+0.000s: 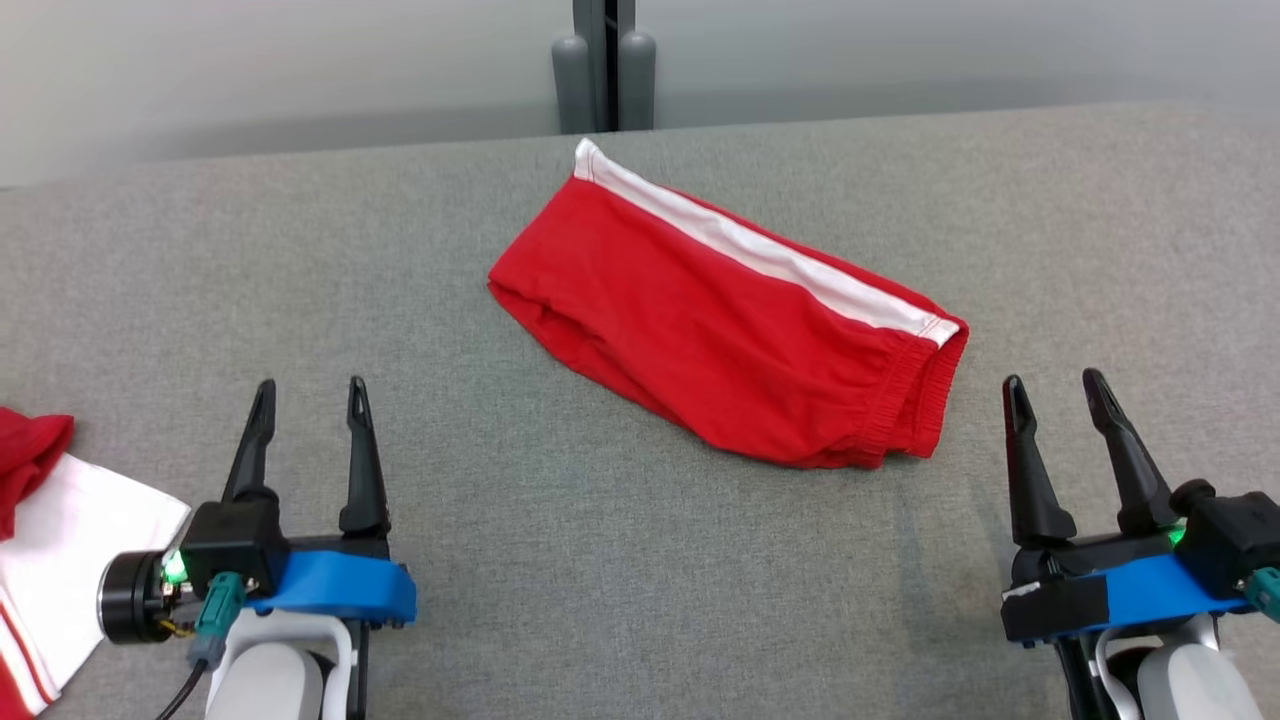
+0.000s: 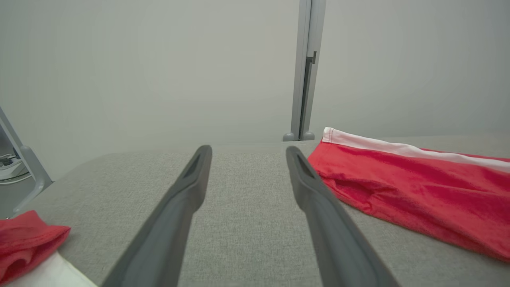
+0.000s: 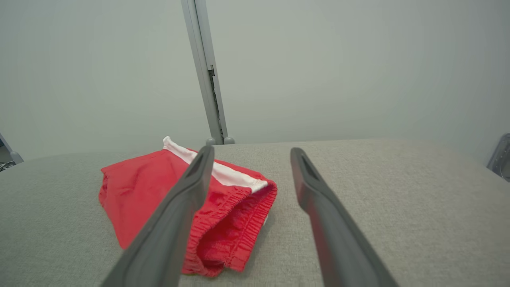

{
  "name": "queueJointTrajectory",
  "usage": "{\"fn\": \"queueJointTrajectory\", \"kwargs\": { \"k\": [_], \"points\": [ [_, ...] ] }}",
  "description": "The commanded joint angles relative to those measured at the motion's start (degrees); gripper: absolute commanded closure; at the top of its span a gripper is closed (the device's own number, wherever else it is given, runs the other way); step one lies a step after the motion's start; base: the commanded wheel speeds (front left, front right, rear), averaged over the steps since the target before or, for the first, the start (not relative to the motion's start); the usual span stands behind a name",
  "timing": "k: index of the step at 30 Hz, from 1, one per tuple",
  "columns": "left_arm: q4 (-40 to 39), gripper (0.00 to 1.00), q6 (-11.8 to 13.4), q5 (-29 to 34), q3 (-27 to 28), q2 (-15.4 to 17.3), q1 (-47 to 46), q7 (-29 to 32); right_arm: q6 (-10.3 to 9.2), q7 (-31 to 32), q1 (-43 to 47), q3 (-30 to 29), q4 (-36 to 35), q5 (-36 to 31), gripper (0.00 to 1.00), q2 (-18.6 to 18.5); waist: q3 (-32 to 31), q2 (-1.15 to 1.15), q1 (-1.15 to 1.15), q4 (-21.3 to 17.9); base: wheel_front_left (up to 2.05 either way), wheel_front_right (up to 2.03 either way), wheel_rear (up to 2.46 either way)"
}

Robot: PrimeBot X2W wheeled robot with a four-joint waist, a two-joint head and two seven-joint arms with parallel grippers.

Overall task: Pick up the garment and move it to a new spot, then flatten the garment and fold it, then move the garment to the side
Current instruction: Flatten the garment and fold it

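Red, thin and limp, the garment [image 1: 730,330] looks like a pair of light shorts that will sag and slide over itself when lifted, so a pinch through every layer at once is likely to hold better than a nip on the top ply. The gathered elastic waistband [image 1: 915,400], thicker than the rest, seems the surest place to take hold, with the opposite hem end as a second hold for spreading it flat. The garment lies doubled over on the grey fabric worktop [image 1: 600,560], slantwise, its hem end close to the middle of the far edge and its waistband end reaching toward the right. A white stripe [image 1: 760,250] runs along its far long side, and soft creases show at the hem opening. The left gripper [image 1: 311,384] sits by the near edge toward the left, the right gripper [image 1: 1052,379] by the near edge toward the right, just beside the waistband; both have their jaws spread apart and hold nothing. A second red and white cloth [image 1: 60,540] lies at the near left corner.
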Motion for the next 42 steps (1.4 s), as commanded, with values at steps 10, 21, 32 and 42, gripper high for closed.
{"fn": "queueJointTrajectory", "kwargs": {
  "k": [10,21,32,42],
  "points": [
    [-1.7,0.0,-0.2,-0.9,-0.6,1.4,3.1,1.9,0.02,1.7,2.6,-0.6,-1.1,0.4,0.0,0.3,-2.1,0.01,0.01,0.2,0.0,0.0,0.0],
    [-2.6,0.0,-0.7,-0.6,-1.4,2.4,0.5,2.7,0.02,2.3,1.8,-0.6,-2.5,0.6,0.0,0.5,-0.6,0.01,0.01,0.3,0.0,0.0,0.0],
    [4.8,0.0,-7.2,-0.4,-6.3,2.4,-17.1,9.6,0.01,1.2,-1.9,-0.3,-4.3,1.0,0.0,0.8,8.2,0.01,0.01,-1.8,0.0,0.0,0.0],
    [25.6,0.0,-12.3,-3.9,-10.2,3.9,-33.8,20.3,0.01,-0.8,-5.5,1.2,-2.0,2.1,0.0,1.2,13.7,0.01,0.01,-5.8,0.0,0.0,0.0]
  ]
}}
